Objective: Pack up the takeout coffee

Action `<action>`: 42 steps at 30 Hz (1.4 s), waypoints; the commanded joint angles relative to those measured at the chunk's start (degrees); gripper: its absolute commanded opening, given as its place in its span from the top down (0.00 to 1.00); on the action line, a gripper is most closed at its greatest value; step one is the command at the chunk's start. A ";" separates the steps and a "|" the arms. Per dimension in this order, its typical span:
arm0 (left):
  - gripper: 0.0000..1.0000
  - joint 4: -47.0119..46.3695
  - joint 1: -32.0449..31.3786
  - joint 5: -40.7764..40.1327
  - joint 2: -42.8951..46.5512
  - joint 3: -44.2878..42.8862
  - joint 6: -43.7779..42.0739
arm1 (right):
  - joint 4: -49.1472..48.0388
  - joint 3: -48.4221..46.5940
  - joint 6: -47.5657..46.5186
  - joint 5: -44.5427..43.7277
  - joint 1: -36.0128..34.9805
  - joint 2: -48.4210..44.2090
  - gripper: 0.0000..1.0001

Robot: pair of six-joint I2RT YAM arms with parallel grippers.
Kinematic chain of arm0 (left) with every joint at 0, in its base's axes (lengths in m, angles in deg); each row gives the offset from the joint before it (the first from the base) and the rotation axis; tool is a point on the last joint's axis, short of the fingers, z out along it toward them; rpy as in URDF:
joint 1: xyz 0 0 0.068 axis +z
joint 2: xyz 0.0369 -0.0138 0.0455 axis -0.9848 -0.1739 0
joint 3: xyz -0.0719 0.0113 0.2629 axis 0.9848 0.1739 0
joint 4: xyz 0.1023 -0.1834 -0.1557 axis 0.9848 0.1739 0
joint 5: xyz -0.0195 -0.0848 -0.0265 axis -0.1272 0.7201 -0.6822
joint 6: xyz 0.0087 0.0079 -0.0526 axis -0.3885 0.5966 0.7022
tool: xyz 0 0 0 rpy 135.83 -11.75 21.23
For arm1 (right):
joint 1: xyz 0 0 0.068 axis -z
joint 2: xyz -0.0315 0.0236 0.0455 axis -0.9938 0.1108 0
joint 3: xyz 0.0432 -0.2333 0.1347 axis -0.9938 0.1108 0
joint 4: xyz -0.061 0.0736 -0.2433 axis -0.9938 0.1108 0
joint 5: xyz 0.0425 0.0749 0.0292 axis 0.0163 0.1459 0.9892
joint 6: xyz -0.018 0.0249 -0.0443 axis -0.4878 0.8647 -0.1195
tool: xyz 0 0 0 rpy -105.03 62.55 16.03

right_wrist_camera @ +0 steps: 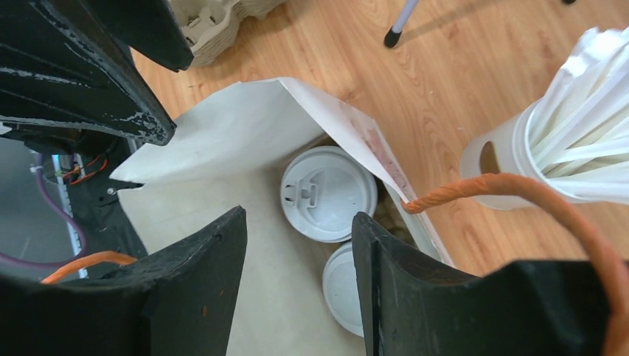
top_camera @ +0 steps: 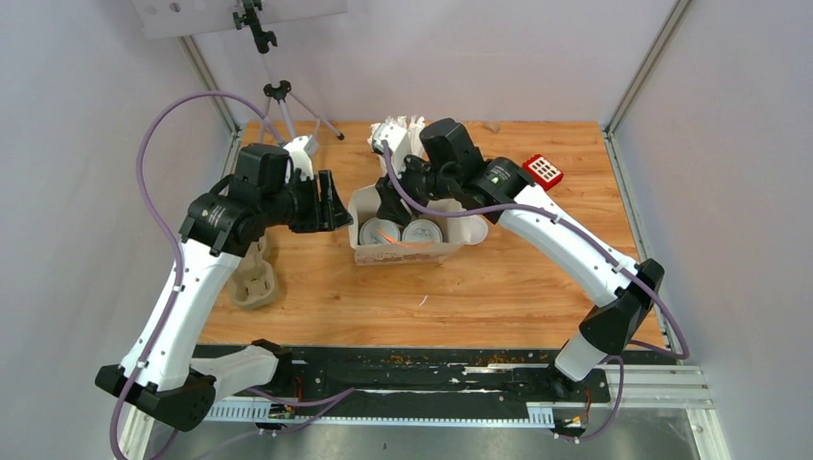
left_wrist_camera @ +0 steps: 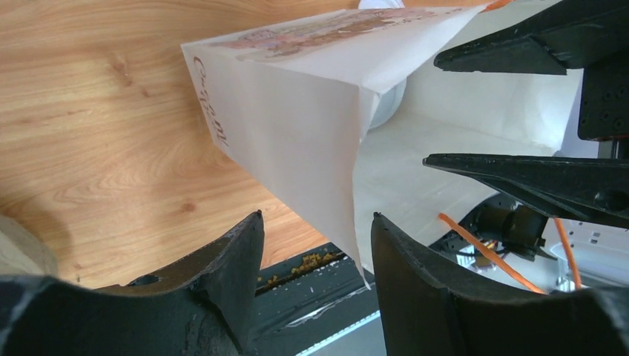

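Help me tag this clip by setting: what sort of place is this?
Probably a robotics test cell, not a café: left arm and right arm bolted to a wooden table, plain grey enclosure walls, a tripod at the back.

The bag was white with pink pictures and orange handles. The coffee cups had white lids. The surface was brown wood with wavy lines. The left pincer and right pincer were black.

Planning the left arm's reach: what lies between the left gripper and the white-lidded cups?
The side wall of the white paper bag, clearest in the left wrist view.
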 commanded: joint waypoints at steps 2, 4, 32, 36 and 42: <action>0.37 -4.73 0.35 4.69 3.36 5.09 2.69 | -4.19 2.95 4.43 3.52 -0.04 -2.76 0.46; 0.38 -5.94 0.35 5.10 4.16 6.77 3.69 | -4.35 3.49 4.42 3.70 -0.08 -2.58 0.46; 1.00 -10.98 0.35 4.72 3.08 10.79 5.78 | 2.83 1.05 -0.78 6.99 0.18 -0.14 0.40; 1.00 -11.49 0.35 5.65 3.55 11.38 7.61 | 6.10 0.43 -1.04 9.30 0.59 -0.17 0.40; 1.00 -10.17 0.35 5.49 4.01 11.18 8.02 | 8.27 -0.45 -0.44 9.39 0.73 -0.51 0.40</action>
